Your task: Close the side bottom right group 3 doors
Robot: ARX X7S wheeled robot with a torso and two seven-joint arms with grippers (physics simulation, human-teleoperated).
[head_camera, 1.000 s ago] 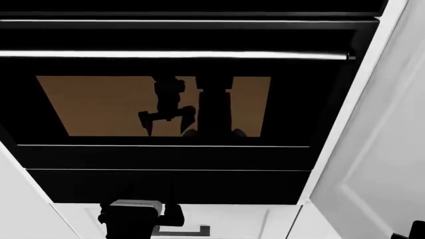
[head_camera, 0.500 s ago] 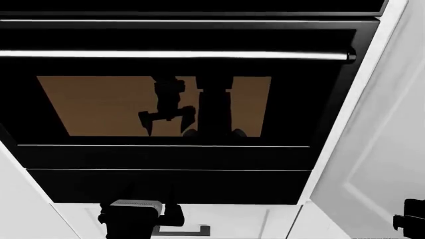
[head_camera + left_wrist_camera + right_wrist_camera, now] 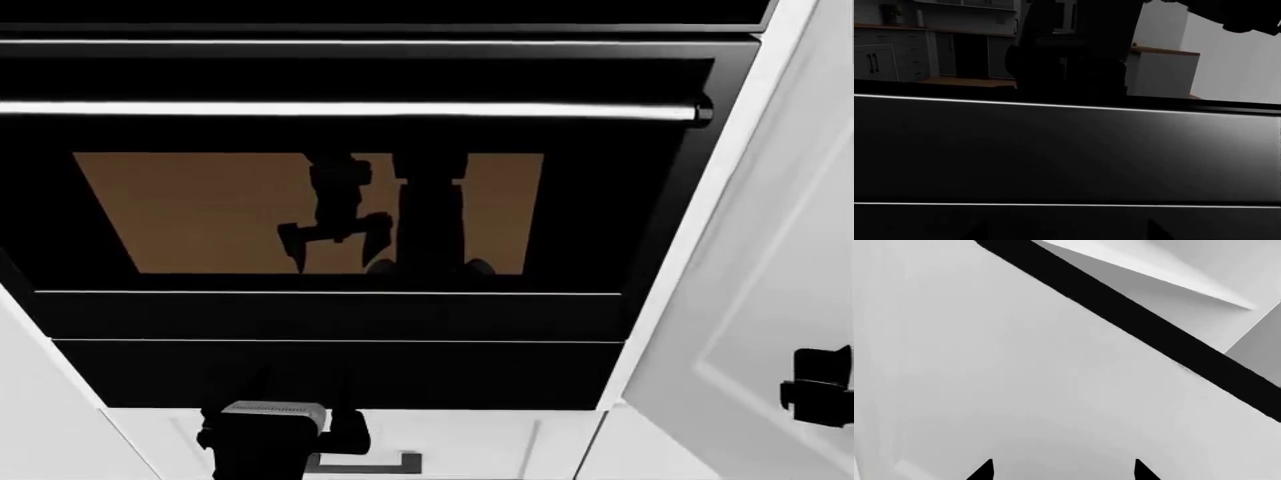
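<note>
The white door panel [image 3: 767, 300] with a recessed frame fills the right side of the head view, slanting beside the oven. My right gripper [image 3: 817, 388] shows as a dark shape against that panel near the right edge. In the right wrist view the same white door [image 3: 1021, 370] lies close in front of my right gripper [image 3: 1062, 472], whose two dark fingertips stand apart with nothing between them. A black gap [image 3: 1141, 330] crosses that view diagonally. My left gripper [image 3: 1064, 234] faces the oven's dark front, its tips faint and spread.
The black glass oven door [image 3: 334, 330] with a silver bar handle [image 3: 347, 109] fills most of the head view and mirrors my arm. My left arm [image 3: 274, 432] sits low in front of it. Below is a white drawer front with a black handle [image 3: 367, 463].
My right gripper has risen into the head view at the lower right, moving up along the white door. The left arm has not moved.
</note>
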